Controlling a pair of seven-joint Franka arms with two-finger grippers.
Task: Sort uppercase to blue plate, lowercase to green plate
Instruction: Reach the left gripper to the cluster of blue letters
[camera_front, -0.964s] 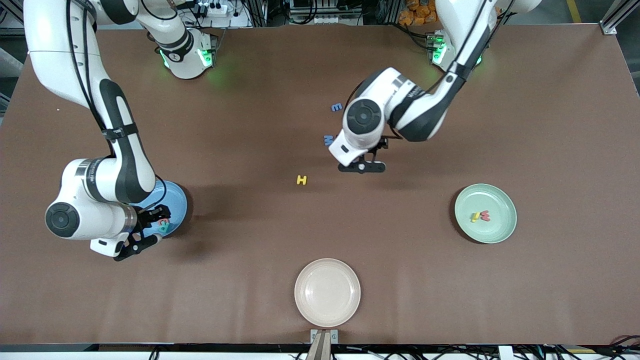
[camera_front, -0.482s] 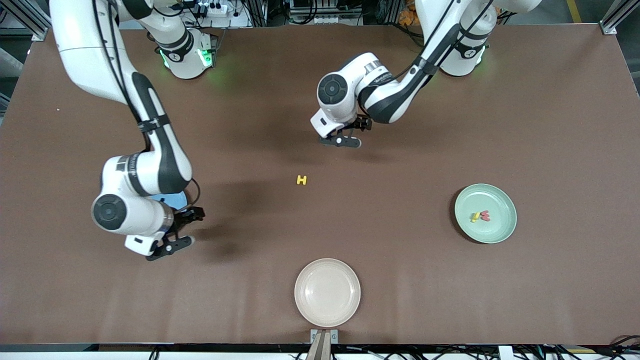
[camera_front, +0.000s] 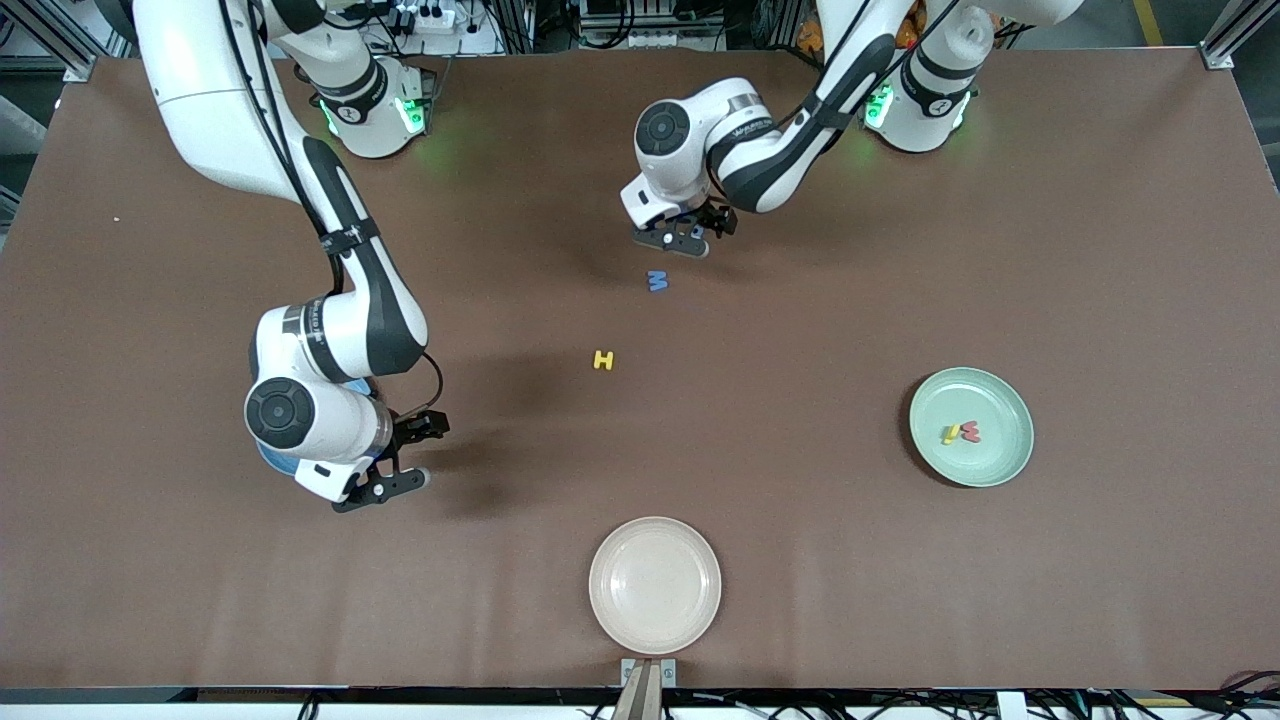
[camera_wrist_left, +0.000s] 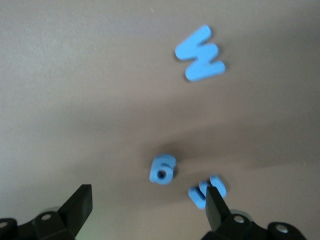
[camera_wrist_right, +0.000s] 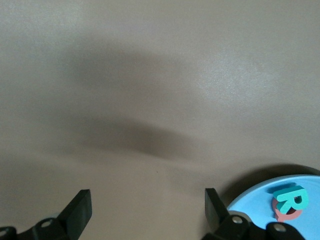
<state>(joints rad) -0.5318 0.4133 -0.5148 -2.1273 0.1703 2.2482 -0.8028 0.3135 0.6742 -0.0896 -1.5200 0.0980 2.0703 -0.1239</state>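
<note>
Green plate (camera_front: 1003, 455): yellow letter (camera_front: 950, 434), red w (camera_front: 970, 431). Both end effectors apart, empty.

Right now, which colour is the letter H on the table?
Yellow; the H shows best in the front view.

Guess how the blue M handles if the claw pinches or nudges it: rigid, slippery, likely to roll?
The blue M looks like thick matte foam lying flat on the brown table, so probably very light and likely to slide if nudged. It lies flat, so rolling seems unlikely. Its thin legs may squash or twist under a pinch.
</note>
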